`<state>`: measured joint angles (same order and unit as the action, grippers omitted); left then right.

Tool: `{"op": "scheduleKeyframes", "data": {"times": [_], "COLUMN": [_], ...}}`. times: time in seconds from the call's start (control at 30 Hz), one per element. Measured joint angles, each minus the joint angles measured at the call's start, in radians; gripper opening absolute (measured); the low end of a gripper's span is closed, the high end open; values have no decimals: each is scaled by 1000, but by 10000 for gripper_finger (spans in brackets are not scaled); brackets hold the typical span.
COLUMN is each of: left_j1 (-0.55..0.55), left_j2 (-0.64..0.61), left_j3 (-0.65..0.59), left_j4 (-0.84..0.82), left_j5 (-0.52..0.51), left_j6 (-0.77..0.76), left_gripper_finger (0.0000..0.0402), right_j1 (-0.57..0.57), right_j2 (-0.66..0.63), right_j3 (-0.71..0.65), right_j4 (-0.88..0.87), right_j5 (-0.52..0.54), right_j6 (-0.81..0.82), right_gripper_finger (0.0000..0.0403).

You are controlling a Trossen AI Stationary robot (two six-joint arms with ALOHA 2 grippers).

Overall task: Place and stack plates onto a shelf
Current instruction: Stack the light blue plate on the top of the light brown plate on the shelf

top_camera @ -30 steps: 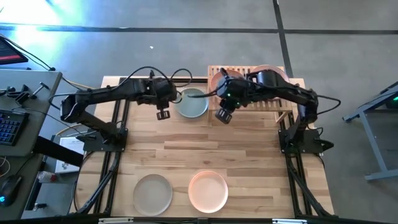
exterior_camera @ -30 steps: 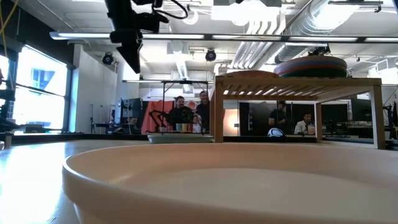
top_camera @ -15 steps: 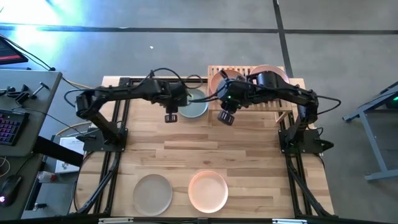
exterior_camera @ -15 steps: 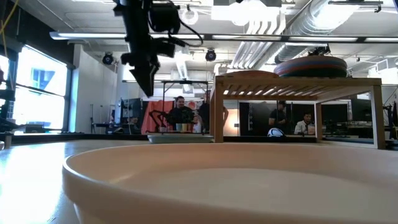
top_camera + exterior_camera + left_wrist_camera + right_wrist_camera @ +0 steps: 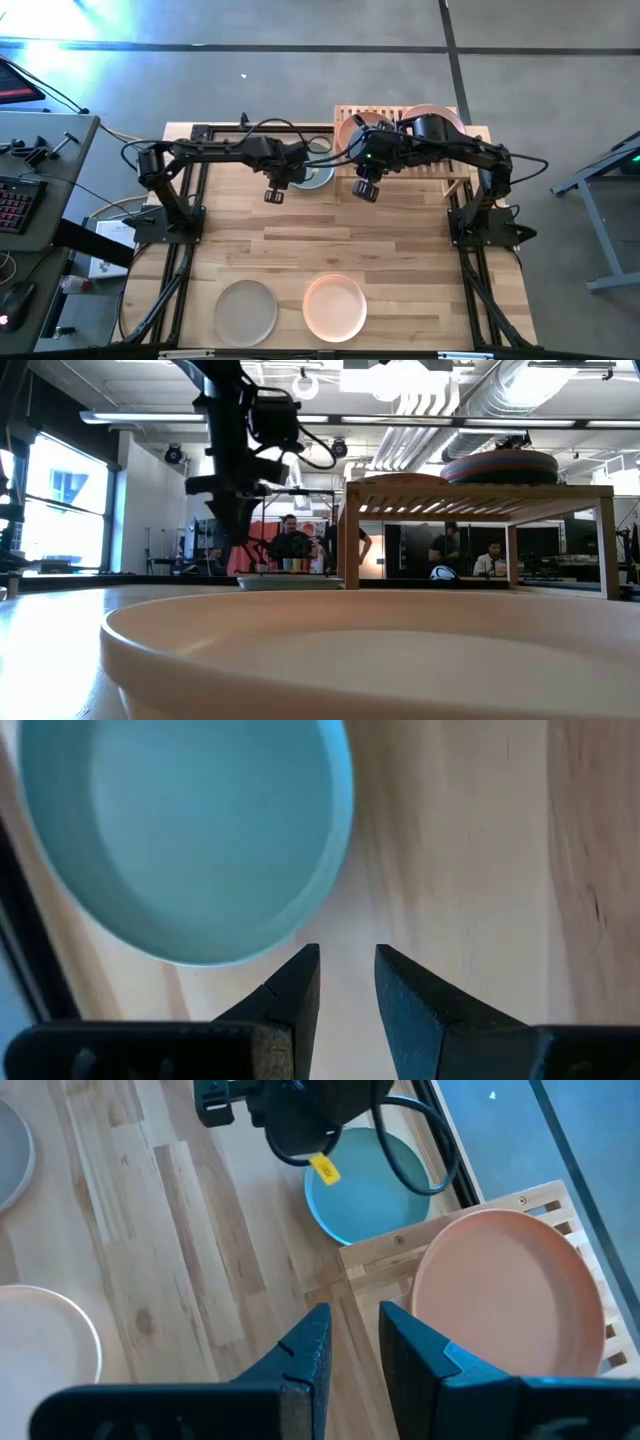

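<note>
Hovering left tool (image 5: 347,982), round matte pale grey-blue plate (image 5: 180,830), slatted wooden shelf (image 5: 470,1280)

matte blue plate (image 5: 180,830), slatted wooden shelf (image 5: 440,165)

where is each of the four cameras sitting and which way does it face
High view: above, straight down on the table, both arms, shelf.
Low view: at tabletop height, level across a cream plate to the shelf; one arm hangs in.
Left wrist view: down past the left gripper at the pale blue plate.
Right wrist view: past the right gripper at the shelf's peach plate.
Both wrist views share the blue plate.
</note>
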<state>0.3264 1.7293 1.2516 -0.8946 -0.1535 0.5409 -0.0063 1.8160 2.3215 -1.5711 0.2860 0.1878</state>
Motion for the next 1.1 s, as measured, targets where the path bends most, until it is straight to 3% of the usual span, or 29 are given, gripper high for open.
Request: {"op": "scheduleKeyframes", "data": {"times": [0.2, 0.4, 0.6, 1.1], "left_j1": [1, 1, 9, 1], "left_j2": [-108, -215, -186, -68], "left_j3": [-158, -269, -275, -275], "left_j4": [59, 279, 327, 403], "left_j5": [10, -13, 6, 17], "left_j6": [6, 80, 150, 152], "left_gripper_finger": [90, 90, 90, 90], "right_j1": [0, 0, 0, 0], "right_j2": [0, 0, 0, 0], "right_j3": [0, 0, 0, 0], "right_j4": [0, 0, 6, 12], "right_j5": [-1, 10, 10, 11], "right_j6": [-13, -12, -11, 6], "right_gripper_finger": [64, 64, 64, 64]}}
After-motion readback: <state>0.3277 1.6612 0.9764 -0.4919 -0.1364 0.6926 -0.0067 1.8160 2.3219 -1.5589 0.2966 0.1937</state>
